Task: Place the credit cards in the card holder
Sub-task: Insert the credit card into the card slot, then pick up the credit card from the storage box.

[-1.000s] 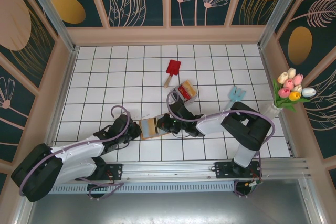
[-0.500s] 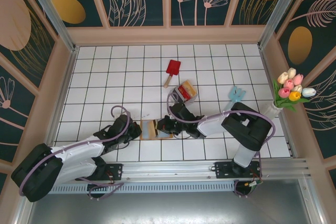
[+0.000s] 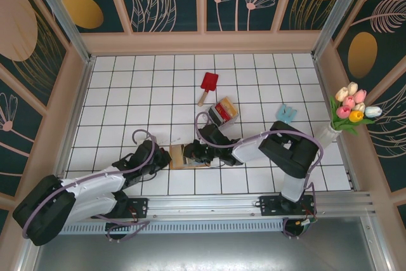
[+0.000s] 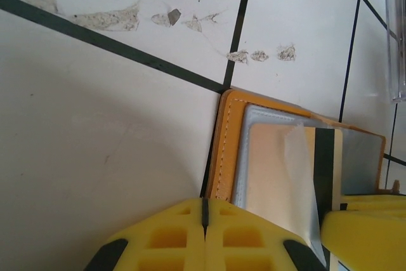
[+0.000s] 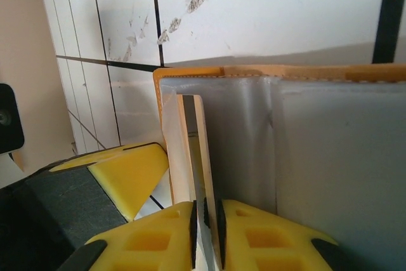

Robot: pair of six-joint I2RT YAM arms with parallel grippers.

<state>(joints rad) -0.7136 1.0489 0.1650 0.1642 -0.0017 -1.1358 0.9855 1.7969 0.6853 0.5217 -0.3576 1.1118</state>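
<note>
The card holder (image 3: 178, 156), an orange-tan wallet, lies open on the white tiles between my two grippers. My left gripper (image 3: 163, 157) is shut, and its tips (image 4: 204, 204) rest at the wallet's stitched edge (image 4: 228, 144). My right gripper (image 3: 194, 153) is over the wallet's right half. Its jaws (image 5: 206, 211) stand slightly apart around a thin tan credit card (image 5: 202, 138). The card is seen edge-on, reaching into a clear inner pocket of the wallet (image 5: 190, 71). A card with a black stripe (image 4: 323, 169) shows inside the wallet. More credit cards sit in a clear box (image 3: 223, 110).
A red paddle with a wooden handle (image 3: 208, 84) lies beyond the clear box. A small blue object (image 3: 285, 113) sits to the right, and a vase of tulips (image 3: 352, 110) stands by the right wall. Wooden walls enclose the tiled floor.
My right gripper has slid left over the wallet, pushing the card further in, and its jaws have eased apart. The left gripper has stayed shut at the wallet's left edge.
</note>
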